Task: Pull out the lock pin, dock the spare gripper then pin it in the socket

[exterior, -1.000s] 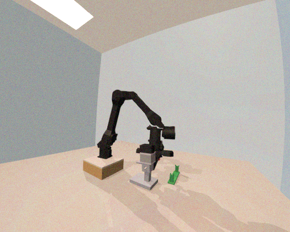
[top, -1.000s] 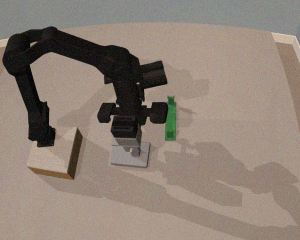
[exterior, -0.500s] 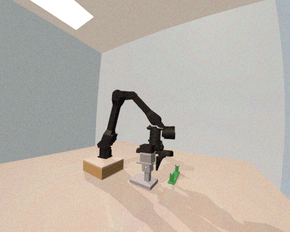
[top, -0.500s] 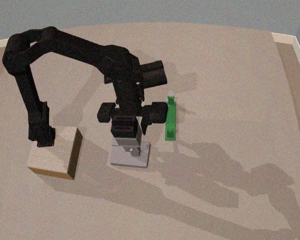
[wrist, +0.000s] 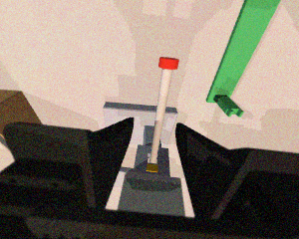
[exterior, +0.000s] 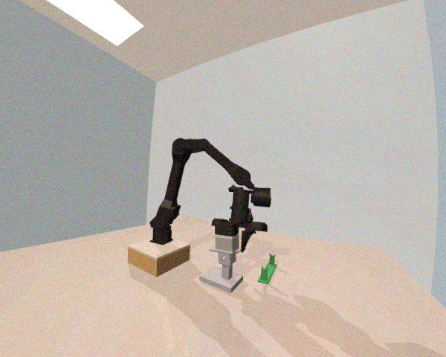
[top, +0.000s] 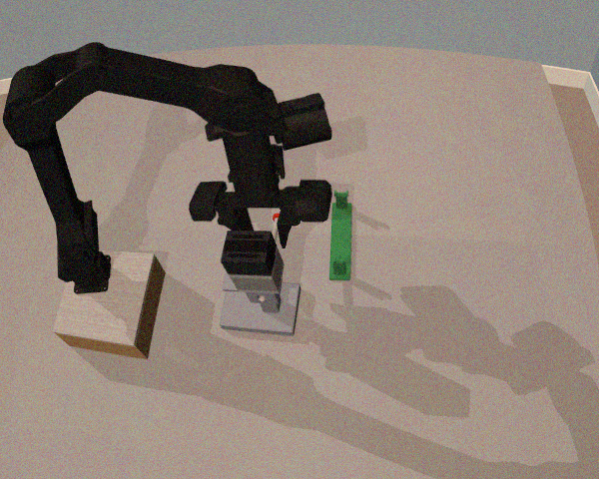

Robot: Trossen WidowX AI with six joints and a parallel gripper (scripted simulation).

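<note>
The spare gripper, with black top and grey body (top: pixel 248 254) (exterior: pixel 226 239), stands upright on the grey mount (top: pixel 238 315) (exterior: pixel 215 278) (wrist: pixel 115 114). Its spigot is hidden in the socket (top: pixel 272 302) (exterior: pixel 227 259). The lock pin (wrist: pixel 161 100), white with a red head (top: pixel 276 217), slants from the socket's arm-facing side, its head sticking well out. A small pale spot shows in the hole on the far face; whether it is the pin's tip I cannot tell. My gripper (top: pixel 267 238) (wrist: pixel 154 124) is part open, fingers either side of the pin's shaft with gaps, behind the spare gripper.
The green rack (top: pixel 340 239) (exterior: pixel 270 271) (wrist: pixel 244 50) with two notched posts is empty, right of the mount. The arm's wooden base block (top: pixel 101 309) (exterior: pixel 142 259) (wrist: pixel 10 112) is to the left. The spare gripper stands close beside my fingers.
</note>
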